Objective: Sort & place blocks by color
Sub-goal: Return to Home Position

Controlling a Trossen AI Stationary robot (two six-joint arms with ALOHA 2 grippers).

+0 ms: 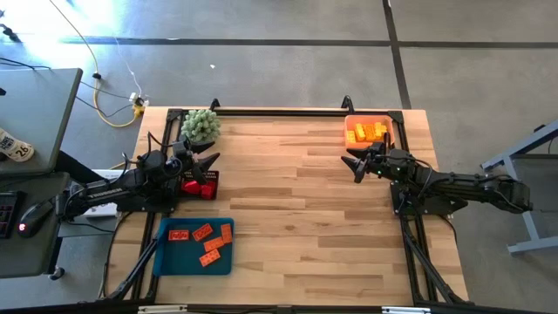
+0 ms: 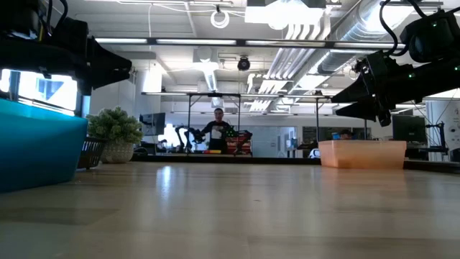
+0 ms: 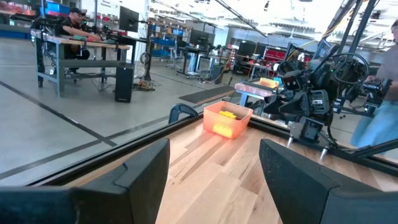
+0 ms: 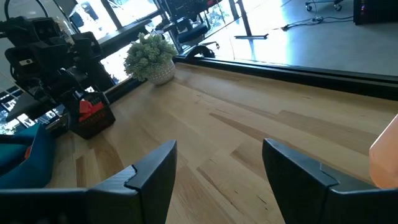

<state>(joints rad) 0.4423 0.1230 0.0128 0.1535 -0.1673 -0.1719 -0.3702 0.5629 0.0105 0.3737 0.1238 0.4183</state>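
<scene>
Several orange-red blocks (image 1: 202, 242) lie flat in a blue tray (image 1: 166, 257) near the table's front left. Yellow blocks (image 1: 366, 133) fill an orange tray (image 1: 390, 122) at the far right; the left wrist view also shows that orange tray (image 3: 227, 124). My left gripper (image 1: 212, 162) stands open above the table's left side, pointing level toward the right edge, with nothing between its fingers (image 3: 149, 171). My right gripper (image 1: 351, 167) stands open just in front of the orange tray, pointing toward the left edge, with only bare wood between its fingers (image 4: 155, 171).
A small black basket (image 1: 202, 186) holding red pieces stands under the left gripper; it also shows in the right wrist view (image 4: 93, 118). A green plant ball (image 1: 200, 126) in a pot sits at the far left. The wooden tabletop (image 1: 288, 201) lies bare between the arms.
</scene>
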